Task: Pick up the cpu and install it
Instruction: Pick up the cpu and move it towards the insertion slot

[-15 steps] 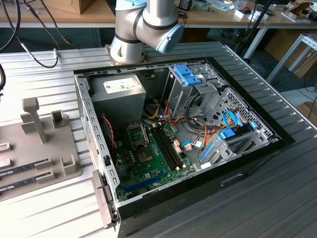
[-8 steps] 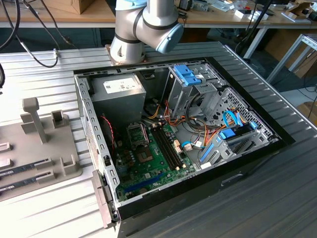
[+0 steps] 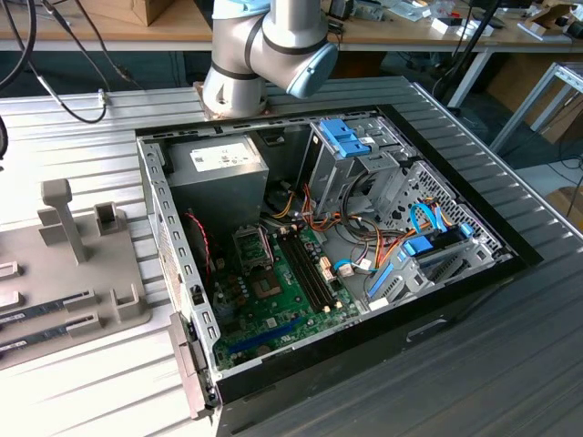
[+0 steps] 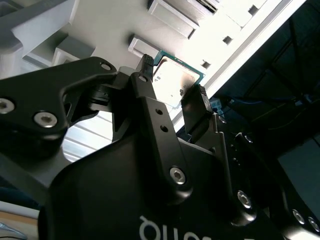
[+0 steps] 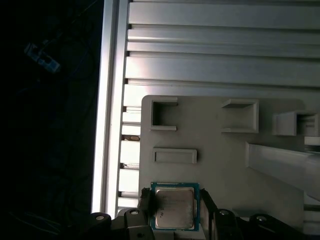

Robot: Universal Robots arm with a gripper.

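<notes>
two fingers [image 4: 144, 80] of my claw [image 4: 171, 80] are closed narrow on the cpu [image 5: 173, 207], pinching opposite edges of its green rim to keep it level and the underside untouched, at the grey tray [image 5: 225, 165] edge nearest the counter [image 5: 215, 50] edge.

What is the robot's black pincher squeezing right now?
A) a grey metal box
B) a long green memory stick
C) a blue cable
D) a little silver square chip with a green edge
D: in the first wrist view the cpu, a silver square with a green rim, sits pinched between the two black fingers of the gripper.
</notes>
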